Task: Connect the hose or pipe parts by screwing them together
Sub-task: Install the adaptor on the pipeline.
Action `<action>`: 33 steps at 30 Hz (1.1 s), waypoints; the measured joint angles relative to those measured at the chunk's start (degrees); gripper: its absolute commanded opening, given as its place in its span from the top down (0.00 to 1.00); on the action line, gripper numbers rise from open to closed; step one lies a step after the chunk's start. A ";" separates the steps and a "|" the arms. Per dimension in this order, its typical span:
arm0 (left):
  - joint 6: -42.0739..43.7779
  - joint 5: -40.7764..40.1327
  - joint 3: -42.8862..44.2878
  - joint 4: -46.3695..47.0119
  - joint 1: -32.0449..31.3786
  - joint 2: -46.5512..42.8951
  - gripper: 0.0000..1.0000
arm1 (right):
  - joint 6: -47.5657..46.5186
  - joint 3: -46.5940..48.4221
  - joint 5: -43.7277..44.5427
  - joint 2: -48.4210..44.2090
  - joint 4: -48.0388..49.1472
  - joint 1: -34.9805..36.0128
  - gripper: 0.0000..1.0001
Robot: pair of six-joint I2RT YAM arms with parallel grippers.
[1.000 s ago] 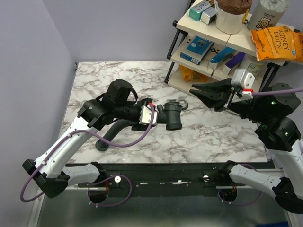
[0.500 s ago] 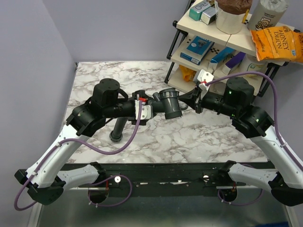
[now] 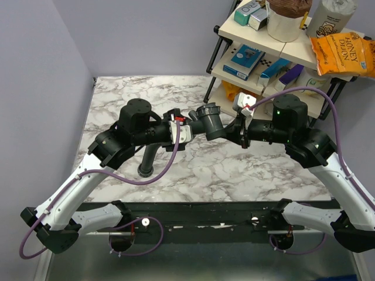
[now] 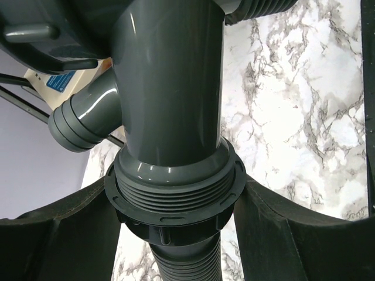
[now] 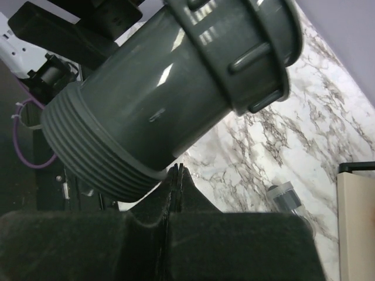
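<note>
Walls [image 3: 146, 35]: plain lilac-grey; were seen at back & left, joined at a corner.
Table [image 3: 246, 170]: white marble-look top w/ grey veins; black rail [image 3: 205, 213] was fitted along near edge.
Shelf unit [image 3: 304, 48]: cream boards on black frame, was set at far right; was stocked w/ boxes, a tub, an orange snack bag [image 3: 343, 54].
Light: even, soft; faint shadows were cast on tabletop.
Below rail: dull grey surface [image 3: 205, 263] was seen.
</note>
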 measured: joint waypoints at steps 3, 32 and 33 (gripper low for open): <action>-0.44 -0.37 -0.26 0.66 0.00 -0.02 1.00 | 0.15 0.00 -0.94 0.00 -0.46 0.07 0.99; -1.36 -0.20 -1.97 1.05 -0.76 0.79 1.00 | -7.10 5.68 2.75 -4.35 -8.79 3.98 0.00; -0.70 0.59 -1.92 0.22 -0.76 0.79 1.00 | -8.85 5.57 3.56 -5.77 -9.18 3.98 0.00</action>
